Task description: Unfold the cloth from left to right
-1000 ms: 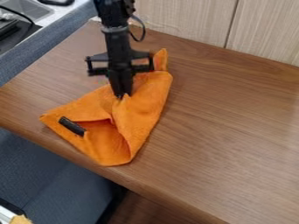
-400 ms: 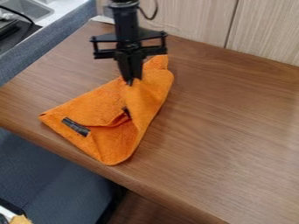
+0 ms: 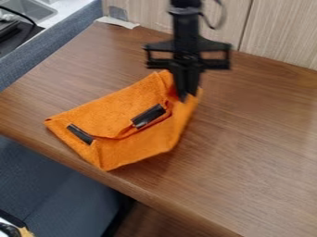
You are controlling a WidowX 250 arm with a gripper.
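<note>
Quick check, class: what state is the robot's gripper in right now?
Gripper: closed, holding the orange cloth by its upper right part, as seen in the picture.

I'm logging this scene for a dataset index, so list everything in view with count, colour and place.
cloth: one, orange, partly folded on the table's left half, its right part at the gripper
patches: two, black, on the cloth, one near its left corner, one near its middle
table: one, brown wood grain, across the view
wall panels: two, pale, behind the table
flat strip: one, whitish, at the table's far left corner
padded fabric: count unclear, blue-grey, along the table's left and near sides
sink: one, grey, upper left corner
arm: one, black, in from the top edge
gripper: one, black, gripping the cloth's right part
</note>
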